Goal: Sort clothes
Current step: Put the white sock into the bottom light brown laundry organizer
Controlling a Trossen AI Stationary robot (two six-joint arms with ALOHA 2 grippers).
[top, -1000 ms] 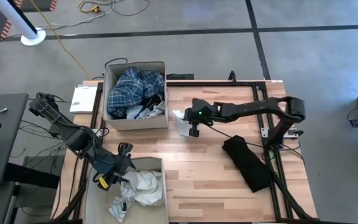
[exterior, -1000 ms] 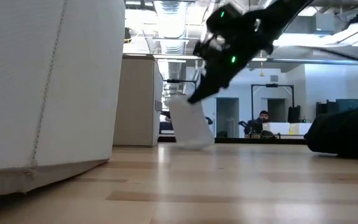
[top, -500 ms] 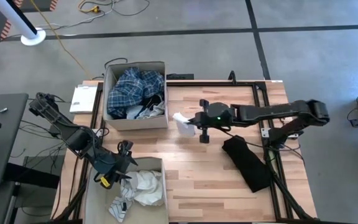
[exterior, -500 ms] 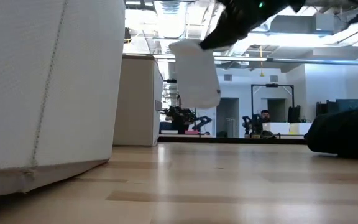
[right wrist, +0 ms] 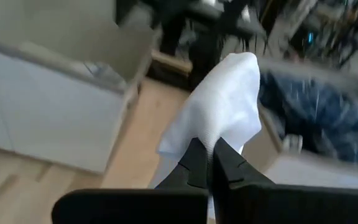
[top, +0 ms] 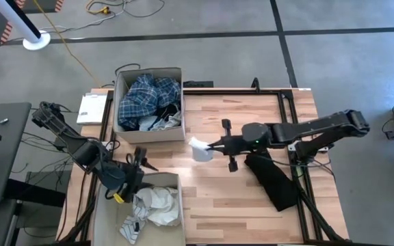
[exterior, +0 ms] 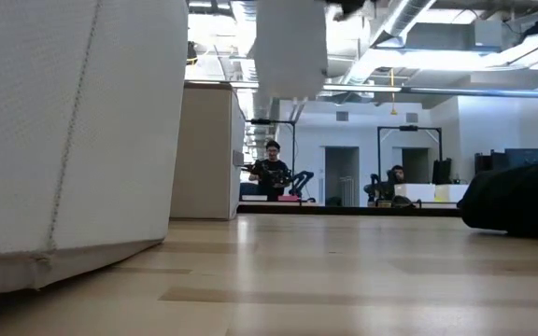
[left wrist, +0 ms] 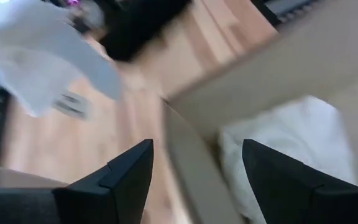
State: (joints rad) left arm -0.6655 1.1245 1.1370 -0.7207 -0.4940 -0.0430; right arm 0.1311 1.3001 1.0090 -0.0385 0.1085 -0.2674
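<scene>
**Over mid-table: right end effector carries a white garment**

At frame centre in the high view, the right end effector (top: 211, 145) is clamped on a small white garment (top: 198, 147), held clear of the wooden table (top: 238, 198). Right wrist view: both fingers pinched together on the cloth (right wrist: 222, 106), which folds upward past them. Low view: only the garment's lower part (exterior: 290, 47) shows at the top edge; the end effector above it is cut off.

Left end effector (top: 134, 179) sits at lower left, over the far rim of the lower cardboard box (top: 101, 217). Left wrist view: fingers (left wrist: 120, 180) spread apart, nothing between them; picture motion-blurred, box wall and white cloth (left wrist: 303, 149) inside can be made out.

Containers:
- Upper cardboard box (top: 119, 102), upper left of the table: blue plaid clothes (top: 146, 96) on top, a bit of white fabric near its lower edge; deeper contents hidden.
- Lower box: crumpled white clothes (top: 152, 205); item count unclear.

Black garment (top: 272, 179) lies flat on the table at lower right, partly under the right arm. Low view shows it as a dark mound (exterior: 521, 201) at right edge.
</scene>
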